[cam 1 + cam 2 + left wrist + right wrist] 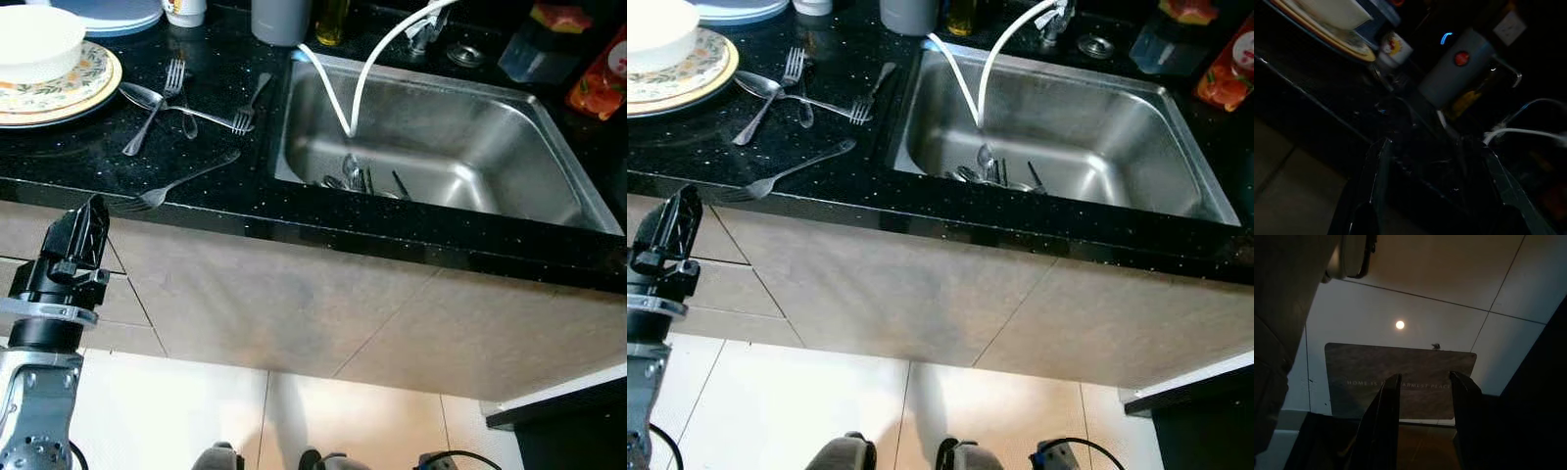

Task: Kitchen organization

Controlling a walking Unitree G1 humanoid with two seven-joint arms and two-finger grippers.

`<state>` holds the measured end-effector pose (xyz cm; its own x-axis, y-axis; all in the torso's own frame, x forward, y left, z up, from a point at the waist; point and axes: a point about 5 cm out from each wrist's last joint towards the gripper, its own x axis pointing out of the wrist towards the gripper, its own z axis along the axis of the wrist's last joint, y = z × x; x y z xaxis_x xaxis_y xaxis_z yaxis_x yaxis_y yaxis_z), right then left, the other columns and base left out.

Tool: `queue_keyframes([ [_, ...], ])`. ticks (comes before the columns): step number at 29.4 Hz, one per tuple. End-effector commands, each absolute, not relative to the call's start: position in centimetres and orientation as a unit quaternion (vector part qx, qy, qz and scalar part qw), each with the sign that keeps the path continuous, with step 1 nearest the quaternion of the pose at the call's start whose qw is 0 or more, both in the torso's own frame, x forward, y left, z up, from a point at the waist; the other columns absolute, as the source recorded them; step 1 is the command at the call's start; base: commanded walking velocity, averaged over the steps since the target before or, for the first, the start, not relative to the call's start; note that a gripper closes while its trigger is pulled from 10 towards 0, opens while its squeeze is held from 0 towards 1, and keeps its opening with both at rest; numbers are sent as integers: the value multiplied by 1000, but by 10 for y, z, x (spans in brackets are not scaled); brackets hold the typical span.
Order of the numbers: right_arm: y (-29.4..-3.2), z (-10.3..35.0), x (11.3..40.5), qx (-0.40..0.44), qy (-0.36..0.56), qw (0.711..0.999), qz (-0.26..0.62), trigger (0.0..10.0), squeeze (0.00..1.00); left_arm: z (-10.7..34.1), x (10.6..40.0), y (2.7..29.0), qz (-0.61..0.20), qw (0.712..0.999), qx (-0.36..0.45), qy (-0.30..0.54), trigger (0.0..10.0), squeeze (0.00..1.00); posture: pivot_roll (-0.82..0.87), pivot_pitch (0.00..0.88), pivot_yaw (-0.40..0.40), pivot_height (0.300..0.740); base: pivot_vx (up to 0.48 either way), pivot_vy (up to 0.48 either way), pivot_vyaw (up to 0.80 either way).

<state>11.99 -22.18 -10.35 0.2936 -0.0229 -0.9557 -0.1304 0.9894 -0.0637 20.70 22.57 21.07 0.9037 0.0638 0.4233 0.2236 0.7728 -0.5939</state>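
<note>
Hovering below counter edge (294, 211), left pincer (90, 227) parted, empty, near fork (176, 182).

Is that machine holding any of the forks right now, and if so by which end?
No, nothing is held. The left tool is raised in front of the counter edge, near the closest fork, with open, empty fingers. The right tool hangs open over the floor.

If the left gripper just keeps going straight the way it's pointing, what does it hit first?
Most likely the black countertop edge, near the lone fork. The left gripper sits just below that edge, fingers open and angled up toward it. Depth is unclear, so it might clear the edge.
</note>
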Motion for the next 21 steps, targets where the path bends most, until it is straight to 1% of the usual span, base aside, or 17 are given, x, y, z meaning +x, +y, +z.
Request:
queue_keyframes([
  [1, -226, -106, 110, -65, 608, 791, 28, 10000, 0, 171, 197, 206, -1, 873, -453, -179, 10000, 0, 159, 166, -108, 740, 0, 0, 0],
  [13, -227, -106, 108, -62, 610, 790, 25, 10000, 0, 167, 201, 211, -10, 868, -463, -179, 10000, 0, 147, 167, -108, 740, 0, 0, 0],
  [21, -228, -106, 105, -62, 611, 788, 23, 10000, 0, 165, 204, 215, -9, 853, -487, -187, 10000, 0, 142, 168, -111, 740, 0, 0, 0],
])
